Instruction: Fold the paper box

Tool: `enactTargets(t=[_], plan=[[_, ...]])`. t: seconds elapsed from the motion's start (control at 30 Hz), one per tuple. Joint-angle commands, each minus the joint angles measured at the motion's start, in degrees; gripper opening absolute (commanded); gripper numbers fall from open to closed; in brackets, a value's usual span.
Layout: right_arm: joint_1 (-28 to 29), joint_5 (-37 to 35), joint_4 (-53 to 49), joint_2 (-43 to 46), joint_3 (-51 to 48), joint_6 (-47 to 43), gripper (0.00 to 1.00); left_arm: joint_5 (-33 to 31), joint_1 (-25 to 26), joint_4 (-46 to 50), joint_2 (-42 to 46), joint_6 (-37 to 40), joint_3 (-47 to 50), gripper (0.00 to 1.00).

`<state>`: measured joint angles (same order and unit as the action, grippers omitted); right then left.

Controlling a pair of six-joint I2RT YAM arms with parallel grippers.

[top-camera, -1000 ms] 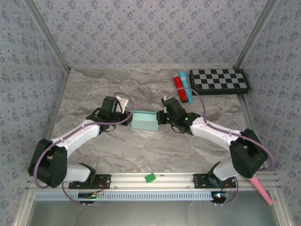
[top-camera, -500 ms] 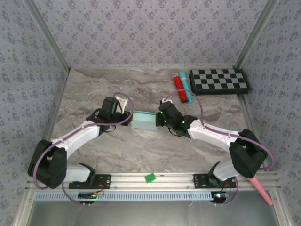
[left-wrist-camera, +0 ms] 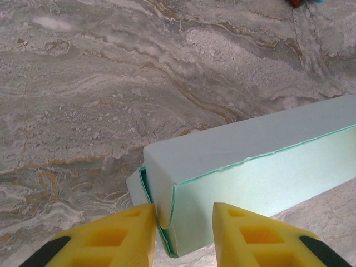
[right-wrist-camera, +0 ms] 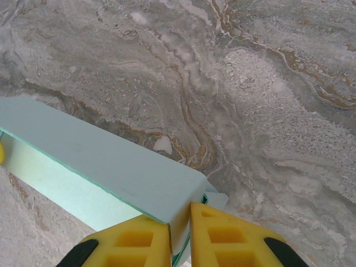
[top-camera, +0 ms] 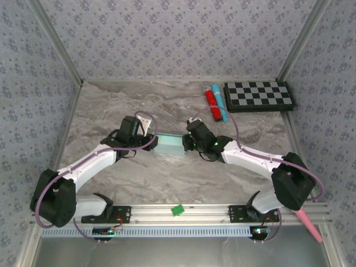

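The paper box (top-camera: pixel 168 144) is a small pale aqua rectangular box at the table's middle, spanning between both grippers. My left gripper (top-camera: pixel 149 137) is at its left end. In the left wrist view its yellow fingers (left-wrist-camera: pixel 125 233) stand apart astride the box's end corner (left-wrist-camera: pixel 167 211). The left one touches the loose end flap and the other lies along the long side face (left-wrist-camera: pixel 261 178), so this gripper (left-wrist-camera: pixel 184 225) is open. My right gripper (top-camera: pixel 187 142) is at the other end, and it (right-wrist-camera: pixel 181 228) is shut on the box's end panel (right-wrist-camera: pixel 182 219). A small flap (right-wrist-camera: pixel 217 199) pokes out behind.
A red cylinder (top-camera: pixel 211 102) and a slim blue tube (top-camera: pixel 219 103) lie at the back right beside a checkerboard (top-camera: pixel 258 95). A tiny green piece (top-camera: pixel 178 210) sits on the front rail. Patterned walls close in the left, back and right sides.
My right gripper stayed at the box's right end. My left gripper opened slightly, and the box's left end stayed in place.
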<state>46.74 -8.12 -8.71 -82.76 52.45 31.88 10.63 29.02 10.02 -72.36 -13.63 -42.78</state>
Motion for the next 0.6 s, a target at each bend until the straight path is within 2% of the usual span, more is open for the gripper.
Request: enactTargets(t=[0.0, 0.33, 0.57], plan=[[0.7, 1.6, -4.7, -1.2, 0.9, -1.3, 0.16, -1.0, 0.3, 3.6, 2.1, 1.6, -0.9, 0.38], [0.7, 1.5, -4.7, -1.2, 1.0, -1.7, 0.17, -3.9, 0.2, 6.9, 7.5, 4.6, -1.3, 0.52], [0.7, 1.6, -4.8, -0.3, 1.2, -2.2, 0.21, -6.4, 0.2, 9.3, 10.2, 8.0, -3.1, 0.6]])
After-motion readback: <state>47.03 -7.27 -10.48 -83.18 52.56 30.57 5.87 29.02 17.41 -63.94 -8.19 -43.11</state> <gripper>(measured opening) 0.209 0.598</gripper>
